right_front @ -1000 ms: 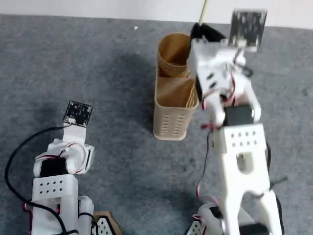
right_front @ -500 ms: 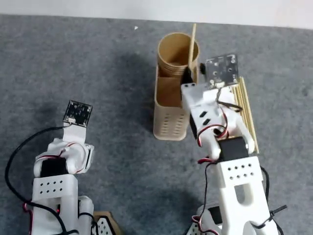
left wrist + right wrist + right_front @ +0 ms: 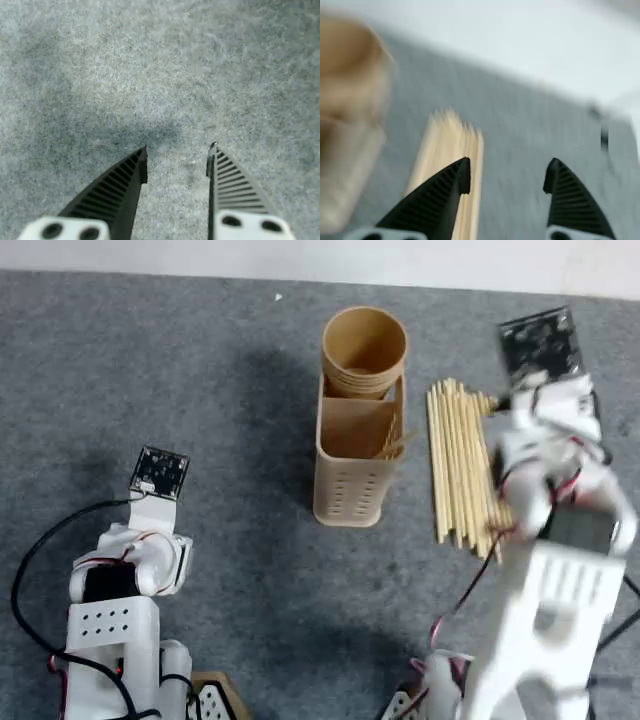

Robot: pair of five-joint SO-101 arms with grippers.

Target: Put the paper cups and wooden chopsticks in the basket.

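A tan slotted basket (image 3: 352, 480) stands mid-carpet. Stacked paper cups (image 3: 364, 345) sit in its far compartment and a few wooden chopsticks (image 3: 393, 443) lean in the near one. A bundle of several chopsticks (image 3: 460, 465) lies on the carpet just right of the basket. My right arm (image 3: 548, 440) hangs over the bundle's right side. In the right wrist view my right gripper (image 3: 509, 167) is open and holds nothing, with the chopsticks (image 3: 451, 145) below one finger and the basket (image 3: 345, 115) off to the side. My left gripper (image 3: 177, 159) is open over bare carpet.
The left arm (image 3: 125, 570) rests at the near left, well away from the basket. Grey carpet (image 3: 200, 370) covers the table, with a pale wall strip (image 3: 200, 255) along the far edge. Cables run beside both arm bases.
The right arm has swung right, from above the basket to above the chopstick bundle. The chopstick it held upright over the basket is out of its grip. The left arm has not moved.
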